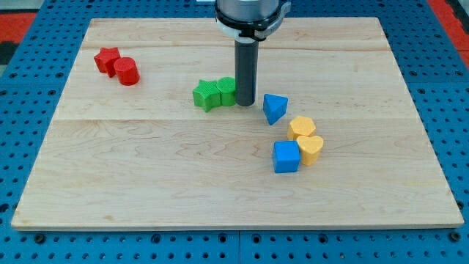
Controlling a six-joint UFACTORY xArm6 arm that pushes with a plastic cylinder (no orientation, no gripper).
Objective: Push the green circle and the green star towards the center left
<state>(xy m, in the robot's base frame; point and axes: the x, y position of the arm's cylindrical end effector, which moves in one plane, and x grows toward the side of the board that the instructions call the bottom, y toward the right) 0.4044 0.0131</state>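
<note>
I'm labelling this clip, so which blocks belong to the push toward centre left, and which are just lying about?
Job:
green star
green circle
my tip, at the circle's right side

Lying about:
red star
red cylinder
blue triangle
blue cube
two yellow blocks

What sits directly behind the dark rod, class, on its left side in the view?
My tip stands against the green circle block, covering that block's right edge. The green star block touches the circle's left. Whether tip and circle touch is hidden.

A wooden board [146, 169] carries two red blocks [117, 66], two green [215, 93], two blue [281, 132] and two yellow [305, 138].
</note>
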